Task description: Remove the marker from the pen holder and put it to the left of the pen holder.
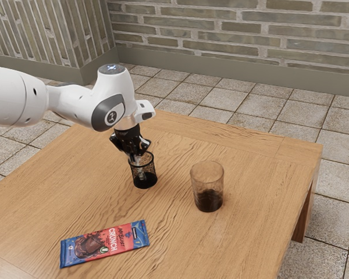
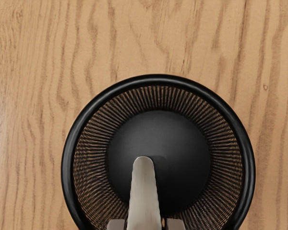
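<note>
The jaws are clamped on the marker, and its low end is down inside the black pen holder. On the worktop, a see-through brown cup is to the exterior view's right of the pen holder, and a red and blue candy bar lies on the pen holder's near side.

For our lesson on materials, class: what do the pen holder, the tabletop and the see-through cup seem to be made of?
Pen holder: probably black-coated metal mesh, judging by its fine see-through wall and smooth, slightly shiny rim.
Tabletop: wood or wood-look laminate, with wavy brown grain and a soft sheen.
Cup: brown-tinted glass or clear plastic; the table shows through its wall.
</note>
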You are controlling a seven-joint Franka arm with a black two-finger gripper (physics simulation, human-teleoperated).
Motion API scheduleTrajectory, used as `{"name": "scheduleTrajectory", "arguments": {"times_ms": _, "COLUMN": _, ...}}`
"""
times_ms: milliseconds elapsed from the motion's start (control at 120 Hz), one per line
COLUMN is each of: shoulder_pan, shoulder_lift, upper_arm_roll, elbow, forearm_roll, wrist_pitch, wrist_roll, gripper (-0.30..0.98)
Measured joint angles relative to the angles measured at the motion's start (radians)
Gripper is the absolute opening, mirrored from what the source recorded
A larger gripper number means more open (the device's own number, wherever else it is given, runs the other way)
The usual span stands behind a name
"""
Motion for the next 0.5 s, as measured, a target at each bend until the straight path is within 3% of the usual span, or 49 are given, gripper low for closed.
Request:
{"name": "scheduleTrajectory", "arguments": {"times_ms": 200, "shoulder_pan": -0.001, "shoulder_lift": -0.037, "upper_arm_roll": 0.0, "elbow": 0.008, "forearm_roll": 0.022, "wrist_pitch": -0.002, "wrist_roll": -0.012, "gripper": -0.06}}
{"name": "scheduleTrajectory", "arguments": {"times_ms": 500, "shoulder_pan": 0.027, "shoulder_lift": -0.272, "upper_arm_roll": 0.014, "elbow": 0.005, "forearm_roll": 0.124, "wrist_pitch": -0.071, "wrist_roll": -0.037, "gripper": -0.08}}
